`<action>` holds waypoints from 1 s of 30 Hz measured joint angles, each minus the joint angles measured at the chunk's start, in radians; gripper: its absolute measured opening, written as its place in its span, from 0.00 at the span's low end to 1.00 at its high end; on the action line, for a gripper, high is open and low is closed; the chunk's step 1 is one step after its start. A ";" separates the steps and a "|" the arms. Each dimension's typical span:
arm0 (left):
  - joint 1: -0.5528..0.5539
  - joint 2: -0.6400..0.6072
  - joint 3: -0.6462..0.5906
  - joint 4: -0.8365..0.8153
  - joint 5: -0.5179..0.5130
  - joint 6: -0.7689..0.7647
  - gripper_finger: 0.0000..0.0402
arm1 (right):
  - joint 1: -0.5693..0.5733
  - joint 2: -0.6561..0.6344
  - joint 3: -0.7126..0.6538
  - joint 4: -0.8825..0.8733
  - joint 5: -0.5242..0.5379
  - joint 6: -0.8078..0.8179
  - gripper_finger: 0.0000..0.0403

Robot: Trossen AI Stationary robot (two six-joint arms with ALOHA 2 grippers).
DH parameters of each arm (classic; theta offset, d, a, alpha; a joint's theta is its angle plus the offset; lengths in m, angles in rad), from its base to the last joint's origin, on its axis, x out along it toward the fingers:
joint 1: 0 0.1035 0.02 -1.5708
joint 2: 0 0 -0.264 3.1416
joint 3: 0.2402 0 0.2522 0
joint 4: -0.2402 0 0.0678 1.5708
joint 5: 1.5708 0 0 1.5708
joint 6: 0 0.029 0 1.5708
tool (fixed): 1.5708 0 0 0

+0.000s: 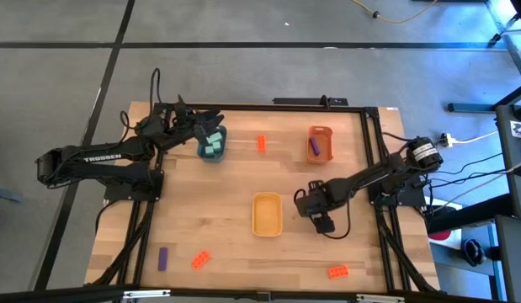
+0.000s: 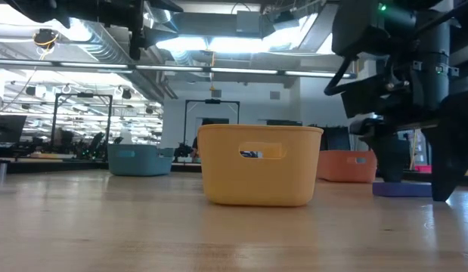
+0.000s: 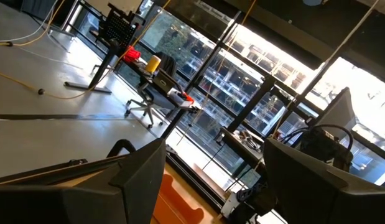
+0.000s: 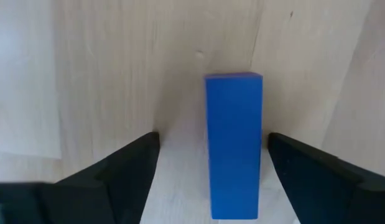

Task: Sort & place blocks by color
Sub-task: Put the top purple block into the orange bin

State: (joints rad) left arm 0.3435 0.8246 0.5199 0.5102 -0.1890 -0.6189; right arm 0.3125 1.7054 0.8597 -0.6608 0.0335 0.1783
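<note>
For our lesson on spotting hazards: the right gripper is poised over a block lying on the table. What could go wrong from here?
1. The right gripper is open around the purple block, which lies nearer one finger; closing could push or twist it instead of gripping.
2. The yellow tray sits close beside that arm; a careless swing might knock it.
3. The purple block near the front edge could be nudged off.

Mint blocks [image 1: 213, 145] in blue tray; purple block [image 1: 314, 146] in orange tray; others scattered on table.

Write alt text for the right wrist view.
A purple block lies flat on the pale wooden table, apart from both dark fingers of the open right gripper, which stand on either side of it. Nothing else shows.
</note>
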 joint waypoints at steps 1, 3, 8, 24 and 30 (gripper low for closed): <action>0.000 0.000 0.000 0.000 0.000 0.000 0.65 | 0.005 0.000 0.000 0.001 0.007 -0.001 0.76; 0.000 0.000 0.000 0.000 0.000 0.000 0.65 | 0.013 0.000 0.000 0.003 0.013 0.000 0.71; 0.000 0.000 0.000 0.000 0.000 0.000 0.65 | 0.027 0.000 -0.001 0.005 0.017 0.000 0.49; 0.000 0.000 0.000 0.006 0.150 0.005 0.65 | 0.011 -0.351 -0.193 -0.163 -0.045 0.292 0.26; -0.001 0.000 0.000 0.014 0.426 0.129 0.65 | 0.009 -0.577 -0.372 0.368 -0.056 0.603 0.26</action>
State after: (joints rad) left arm 0.3424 0.8242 0.5198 0.5242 0.2365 -0.4894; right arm 0.3220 1.1286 0.4879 -0.2931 -0.0222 0.7818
